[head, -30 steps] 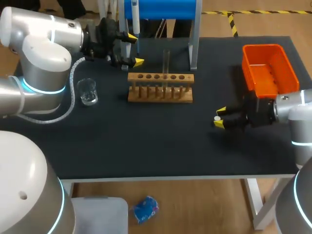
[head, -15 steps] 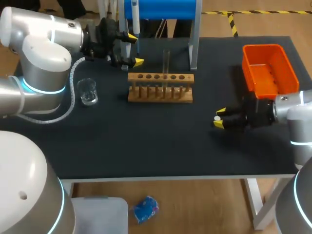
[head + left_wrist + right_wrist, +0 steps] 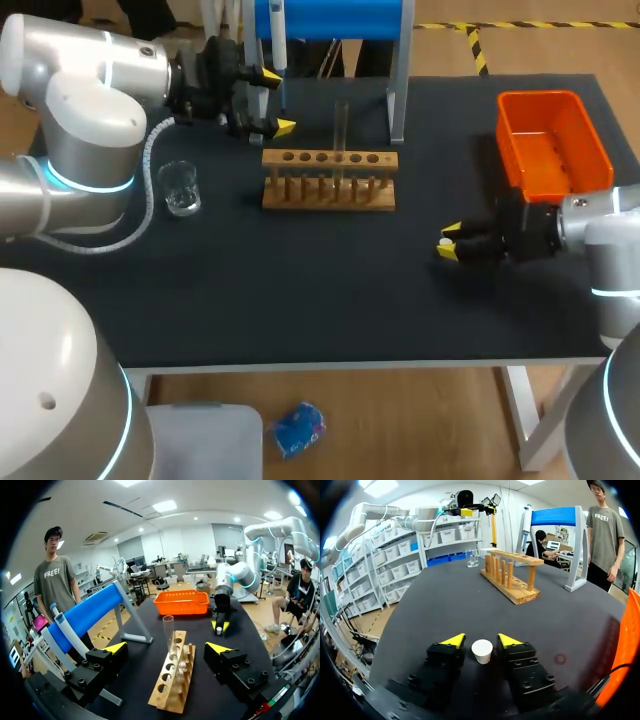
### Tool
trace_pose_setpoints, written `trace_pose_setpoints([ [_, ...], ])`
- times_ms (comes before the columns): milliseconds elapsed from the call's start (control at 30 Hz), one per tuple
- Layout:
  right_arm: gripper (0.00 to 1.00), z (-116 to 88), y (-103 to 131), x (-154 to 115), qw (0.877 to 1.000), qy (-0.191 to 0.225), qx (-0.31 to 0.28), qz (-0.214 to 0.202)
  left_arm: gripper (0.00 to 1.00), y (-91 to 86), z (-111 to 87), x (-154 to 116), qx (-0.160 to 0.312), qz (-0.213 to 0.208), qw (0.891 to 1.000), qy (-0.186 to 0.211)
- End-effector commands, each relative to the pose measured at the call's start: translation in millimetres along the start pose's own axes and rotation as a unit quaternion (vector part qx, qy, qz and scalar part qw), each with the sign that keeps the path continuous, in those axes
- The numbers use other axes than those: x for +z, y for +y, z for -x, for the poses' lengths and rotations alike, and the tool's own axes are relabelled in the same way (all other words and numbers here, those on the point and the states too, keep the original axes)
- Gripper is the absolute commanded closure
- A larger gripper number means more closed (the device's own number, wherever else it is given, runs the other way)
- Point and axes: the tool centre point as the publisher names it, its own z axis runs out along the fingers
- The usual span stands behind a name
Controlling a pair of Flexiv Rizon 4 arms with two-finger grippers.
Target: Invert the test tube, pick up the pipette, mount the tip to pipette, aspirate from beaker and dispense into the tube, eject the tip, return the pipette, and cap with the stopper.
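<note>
Nearest, the right gripper lies low on the black table with the small white stopper standing upright between its two yellow tips. A thin sliver of table seems to show on either side of the stopper, so I judge the fingers narrowly open around it and not yet pressing on it. The step in hand looks to be the last one, capping. To do it well, the fingers should close evenly on the stopper's sides, low enough that it cannot pivot but leaving its narrower end free to enter the glass. The lift should be straight up, so the stopper is not dragged or tipped on the cloth. Farther off, the beaker stands alone towards the left side. Beyond the middle, the wooden rack holds the test tube upright in one of its holes, mouth up; whether it holds liquid I cannot tell. The stopper must come down along the tube's axis and be pressed gently, since a sideways push could rock the rack. Behind the rack, the left gripper hangs with its fingers wide apart and nothing in them, just beside the pipette, which hangs on the blue stand. The orange bin sits at the far right, well apart from the tube.
</note>
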Motion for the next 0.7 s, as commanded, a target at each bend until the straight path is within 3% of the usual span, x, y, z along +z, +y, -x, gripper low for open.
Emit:
trace_pose_setpoints([
  [33, 0.89, 0.3, -1.9, 1.6, 1.000, -0.002, -0.001, 0.001, 0.00, -0.4, 0.7, 0.2, 0.000, 0.001, 1.000, 0.001],
  [67, 1.00, 0.4, -2.0, 1.6, 1.000, -0.002, -0.001, 0.001, 0.00, -0.4, 0.7, 0.2, 0.000, 0.001, 1.000, 0.001],
  [400, 1.00, 1.9, 0.3, -1.7, 1.000, -0.007, -0.003, 0.003, 0.00, -0.4, 0.7, 0.2, 0.000, 0.001, 1.000, 0.001],
  [700, 1.00, 0.6, 19.7, -13.9, 1.000, -0.015, -0.009, 0.006, 0.00, -0.4, 0.7, 0.2, 0.000, 0.001, 1.000, 0.001],
])
